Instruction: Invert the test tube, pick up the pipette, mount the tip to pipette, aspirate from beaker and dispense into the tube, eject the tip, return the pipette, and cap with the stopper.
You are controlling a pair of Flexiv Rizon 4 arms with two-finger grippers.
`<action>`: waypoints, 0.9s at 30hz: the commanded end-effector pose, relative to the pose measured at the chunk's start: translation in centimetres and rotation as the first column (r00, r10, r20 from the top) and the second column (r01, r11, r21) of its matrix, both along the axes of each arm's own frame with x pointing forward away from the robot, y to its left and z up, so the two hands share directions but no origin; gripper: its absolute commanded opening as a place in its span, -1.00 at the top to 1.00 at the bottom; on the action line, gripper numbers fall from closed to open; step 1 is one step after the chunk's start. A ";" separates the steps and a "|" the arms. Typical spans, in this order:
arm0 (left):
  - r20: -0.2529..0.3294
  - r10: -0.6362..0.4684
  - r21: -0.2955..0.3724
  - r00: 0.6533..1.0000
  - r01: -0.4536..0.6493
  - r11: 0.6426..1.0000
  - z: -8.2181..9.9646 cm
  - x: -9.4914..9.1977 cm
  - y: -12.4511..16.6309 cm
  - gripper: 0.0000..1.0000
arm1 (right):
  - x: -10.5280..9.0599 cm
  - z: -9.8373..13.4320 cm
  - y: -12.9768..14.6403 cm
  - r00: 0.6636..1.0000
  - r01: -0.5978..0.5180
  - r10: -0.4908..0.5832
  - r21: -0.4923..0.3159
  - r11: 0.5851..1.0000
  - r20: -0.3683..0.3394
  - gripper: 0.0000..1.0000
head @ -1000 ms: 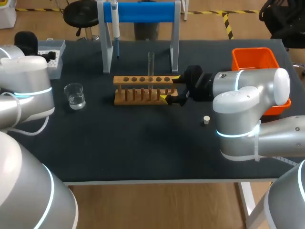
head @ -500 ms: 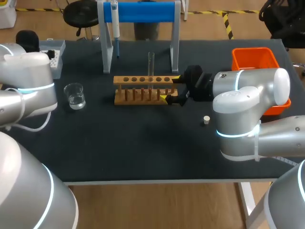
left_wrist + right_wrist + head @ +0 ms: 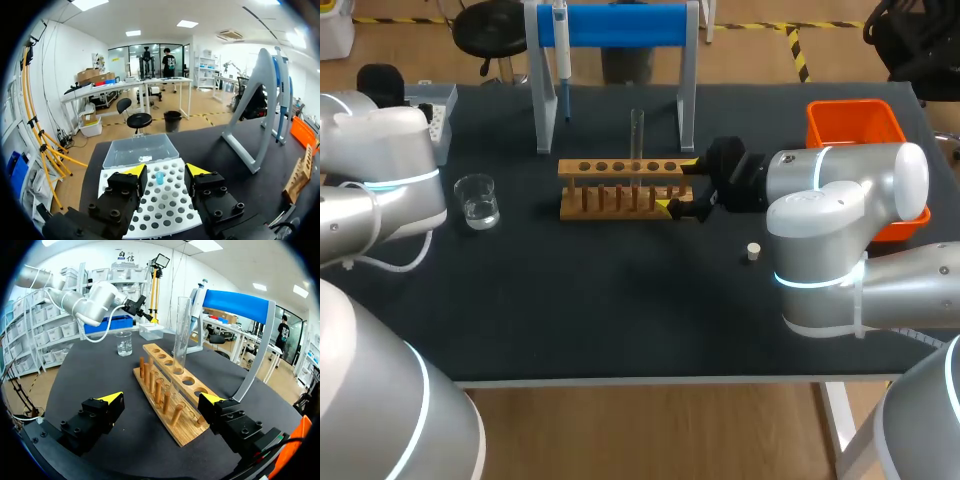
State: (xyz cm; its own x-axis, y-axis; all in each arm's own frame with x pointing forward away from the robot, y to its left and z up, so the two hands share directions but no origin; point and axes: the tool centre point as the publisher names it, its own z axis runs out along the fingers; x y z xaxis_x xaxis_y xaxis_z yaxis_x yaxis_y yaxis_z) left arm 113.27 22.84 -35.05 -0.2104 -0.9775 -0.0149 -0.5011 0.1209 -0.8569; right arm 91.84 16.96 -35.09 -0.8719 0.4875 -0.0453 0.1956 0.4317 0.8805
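Dark tabletop (image 3: 620, 310), and here's the layout: the wooden rack (image 3: 620, 190) sits mid-table, the pipette stand (image 3: 542, 100) just behind it. Off to the left stands the beaker (image 3: 477, 200) (clear liquid in the bottom), with the white tip box (image 3: 442, 118) towards the far left corner. Right side, a small pale stopper (image 3: 753, 251) lies alone, and the orange bin (image 3: 855, 125) sits at the far right edge.

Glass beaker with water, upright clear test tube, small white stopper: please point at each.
Glass beaker with water (image 3: 477, 203), head view, on its lower wall.
Upright clear test tube (image 3: 637, 135), head view, on its upper half.
Small white stopper (image 3: 753, 251), head view, on its top face.
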 end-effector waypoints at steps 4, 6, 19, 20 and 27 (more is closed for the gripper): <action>-0.001 0.012 -0.004 1.000 -0.012 1.000 -0.6 0.5 0.0 0.10 | 0.0 0.0 0.0 1.000 0.000 0.000 0.000 1.000 0.000 -1.00; -0.002 0.013 -0.005 1.000 -0.013 1.000 -0.7 0.5 0.0 0.10 | 0.0 0.0 0.0 1.000 0.000 0.000 0.000 1.000 0.000 -1.00; -0.015 0.020 -0.009 1.000 -0.020 1.000 -1.2 0.7 0.1 0.11 | 0.0 0.0 0.0 1.000 0.000 0.000 0.000 1.000 0.000 -1.00; -0.015 0.019 -0.009 1.000 -0.020 1.000 -1.3 0.7 0.1 0.12 | 0.0 0.0 0.0 1.000 0.000 0.000 0.000 1.000 0.000 -1.00; -0.023 0.021 -0.009 1.000 -0.021 1.000 -1.6 0.8 0.1 0.11 | 0.0 0.0 0.0 1.000 0.000 0.000 0.000 1.000 0.000 -1.00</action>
State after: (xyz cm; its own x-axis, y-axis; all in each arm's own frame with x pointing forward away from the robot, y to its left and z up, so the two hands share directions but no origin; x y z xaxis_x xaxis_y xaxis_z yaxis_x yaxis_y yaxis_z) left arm 113.69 23.03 -36.39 -0.1917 -0.9814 0.0005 -0.5217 0.1015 -0.8471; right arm 91.84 16.96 -35.09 -0.8719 0.4875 -0.0453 0.1957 0.4317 0.8805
